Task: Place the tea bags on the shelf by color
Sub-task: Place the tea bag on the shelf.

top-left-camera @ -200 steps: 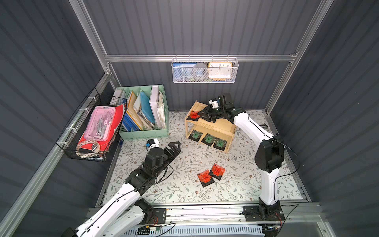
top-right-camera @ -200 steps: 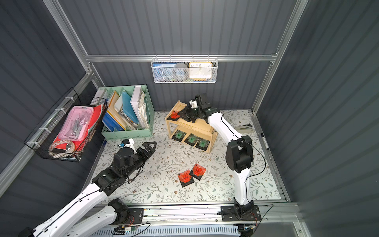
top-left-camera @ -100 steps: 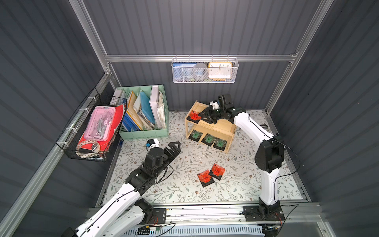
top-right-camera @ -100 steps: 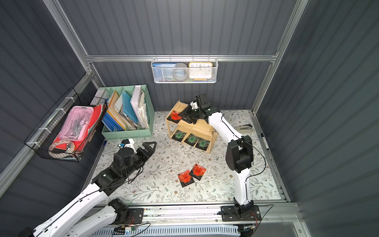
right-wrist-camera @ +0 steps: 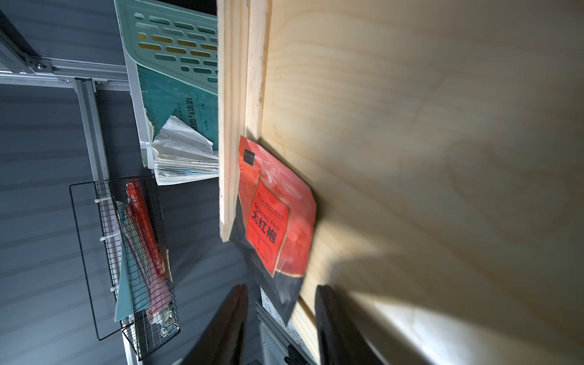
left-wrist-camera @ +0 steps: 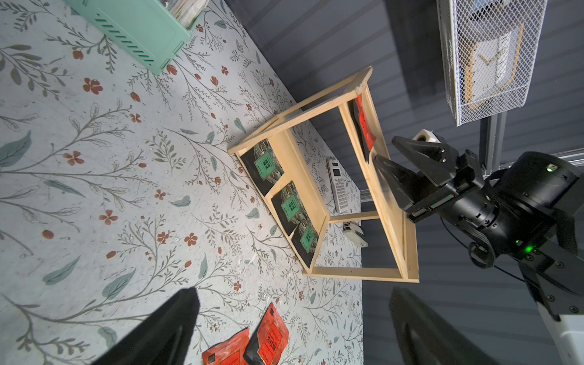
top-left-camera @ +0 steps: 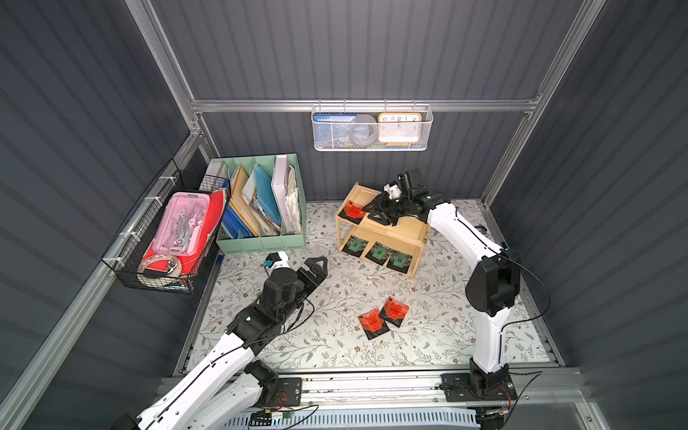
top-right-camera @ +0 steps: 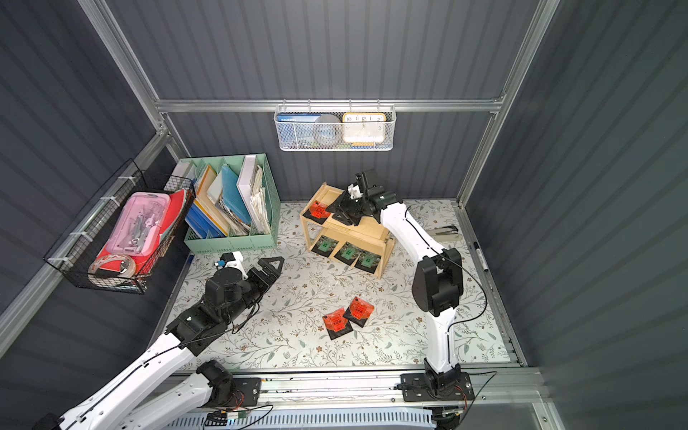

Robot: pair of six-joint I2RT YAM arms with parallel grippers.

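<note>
Right, the right gripper [top-left-camera: 368, 212] hangs at the top tier of the shelf [top-left-camera: 409, 228] with its jaws parted. The shelved red tea bag [right-wrist-camera: 275, 218] lies flat at the tier's end nearest the green file box [top-left-camera: 260, 240]. One dark corner of it pokes past the front edge into the gap between the jaws, and neither jaw seems to pinch it, so I read it as not gripped. Below, three green tea bags [top-left-camera: 379, 252] sit in a row on the lower tier. That leaves the reds on the bench [top-left-camera: 428, 335]: the front red bag [top-left-camera: 373, 323] and the back red bag [top-left-camera: 395, 311], touching along one side, well apart from the shelf, out toward the arms' rail. Now the relation that matters: from the right gripper they lie down and back toward its own base, between the two arms. The left gripper [top-left-camera: 316, 266], jaws spread wide and holding nothing, hovers over the bench on their other side, by my eye about as near. Both bags are square, so there is no long axis to line up with. They do sit corner-on to the rail, though, so whichever arm goes will likely need its wrist turned to meet a straight edge. I'd take the back bag first, since it seems to lie over its neighbour.
</note>
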